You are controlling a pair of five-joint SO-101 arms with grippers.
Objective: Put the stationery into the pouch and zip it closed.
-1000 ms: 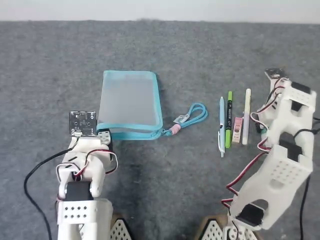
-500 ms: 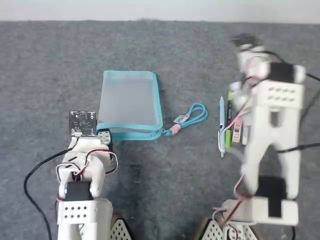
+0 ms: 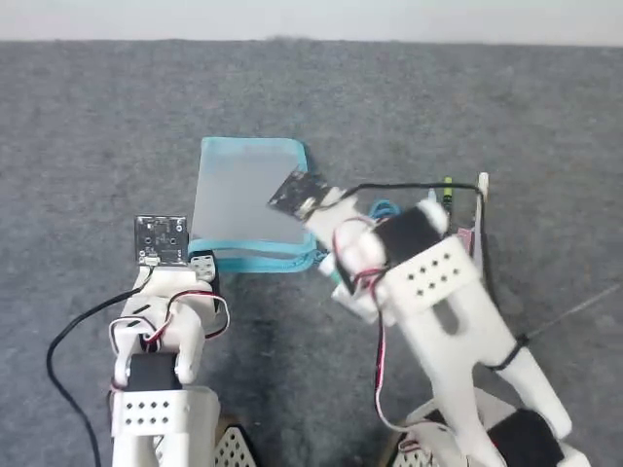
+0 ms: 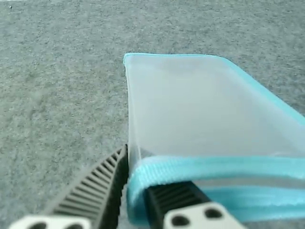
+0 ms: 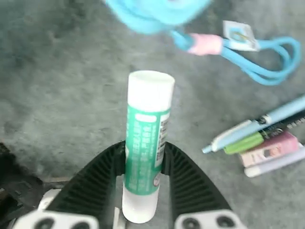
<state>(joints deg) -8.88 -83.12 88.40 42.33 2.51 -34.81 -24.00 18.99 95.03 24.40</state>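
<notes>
Right wrist view: glue stick clamped in the right pincer

The right pincer grasps the green-and-white glue stick around its lower body, one ribbed finger on each side, and the white cap points away from the wrist. Beyond the cap lies the blue strap with its pink bead, on the grey desk. Off to one side is the rest of the stationery, side by side: a blue pen, a green pen, a pink eraser and a pale pen.

From the high view, the right arm leans across the desk towards the pouch and covers the pouch's strap end. The translucent pouch, trimmed in teal, lies flat ahead of the left arm, with its zip edge nearest the arms.

The left pincer is clenched on the near corner of the pouch, with the teal zip edge pinched between its two fingers.
</notes>
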